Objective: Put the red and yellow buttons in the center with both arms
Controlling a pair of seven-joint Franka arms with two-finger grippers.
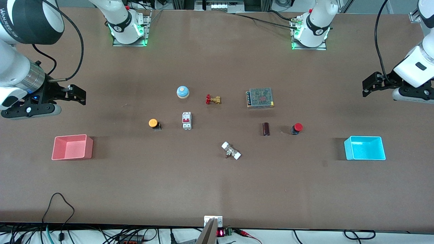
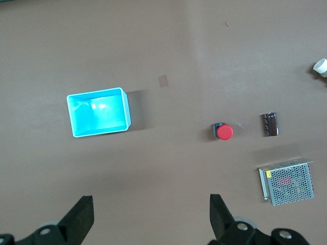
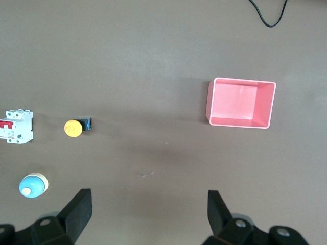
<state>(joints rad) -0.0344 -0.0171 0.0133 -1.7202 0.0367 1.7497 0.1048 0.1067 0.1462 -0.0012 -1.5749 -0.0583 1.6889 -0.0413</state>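
The yellow button sits on the brown tabletop toward the right arm's end, beside a white circuit breaker; it also shows in the right wrist view. The red button sits toward the left arm's end, beside a dark brown cylinder; it also shows in the left wrist view. The table's center holds several scattered parts. My right gripper hangs open and empty above the table near the pink bin, jaws wide. My left gripper hangs open and empty above the table near the cyan bin.
A pink bin and a cyan bin stand at the table's two ends. A blue-and-white bell, brass valve, circuit breaker, metal mesh box, brown cylinder and white-capped fitting lie around the middle.
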